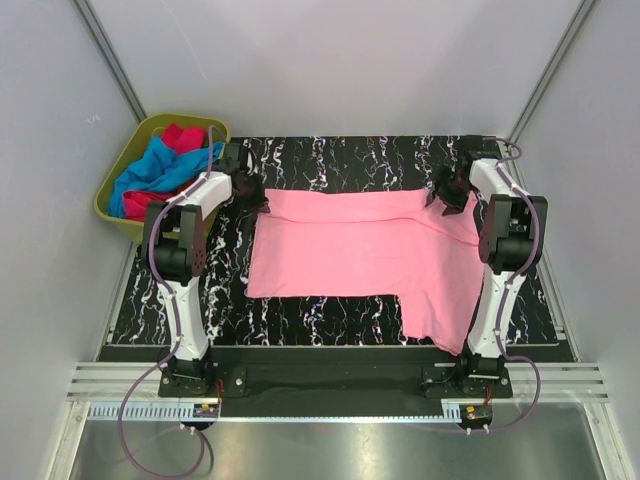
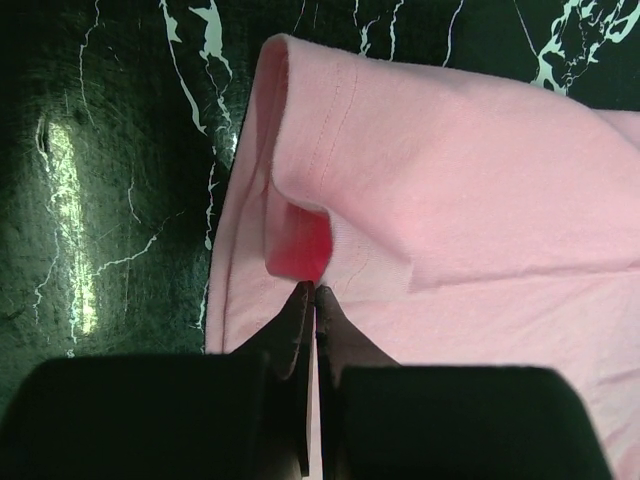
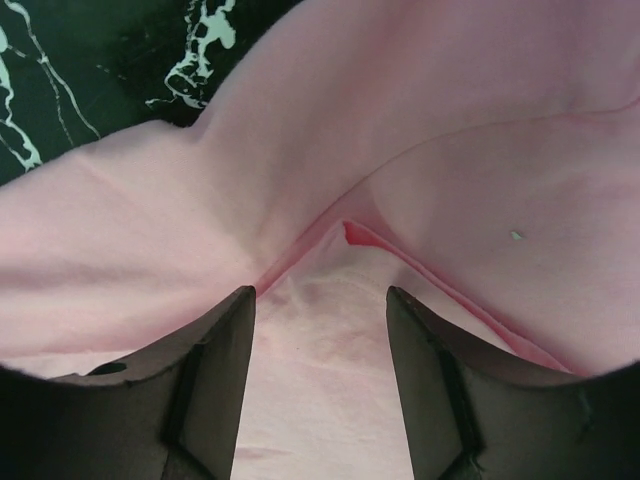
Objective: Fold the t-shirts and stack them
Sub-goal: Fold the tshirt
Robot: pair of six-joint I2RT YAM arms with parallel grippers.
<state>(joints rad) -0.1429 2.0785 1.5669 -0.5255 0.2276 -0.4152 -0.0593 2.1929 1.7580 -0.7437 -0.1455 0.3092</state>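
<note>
A light pink t-shirt (image 1: 350, 250) lies spread flat on the black marbled table, with one part hanging toward the front right. My left gripper (image 1: 252, 197) is at the shirt's far left corner. In the left wrist view its jaws (image 2: 315, 290) are pressed together on the pink cloth (image 2: 450, 180), at a folded edge. My right gripper (image 1: 447, 195) is at the far right corner. It stands open (image 3: 320, 295) over a crease in the pink cloth (image 3: 450, 120), and nothing is pinched between its fingers.
An olive-green bin (image 1: 185, 119) stands at the far left, on the table. It holds a blue shirt (image 1: 160, 170) and a magenta one (image 1: 180, 135). Grey walls close in the left, right and back. A metal rail runs along the near edge.
</note>
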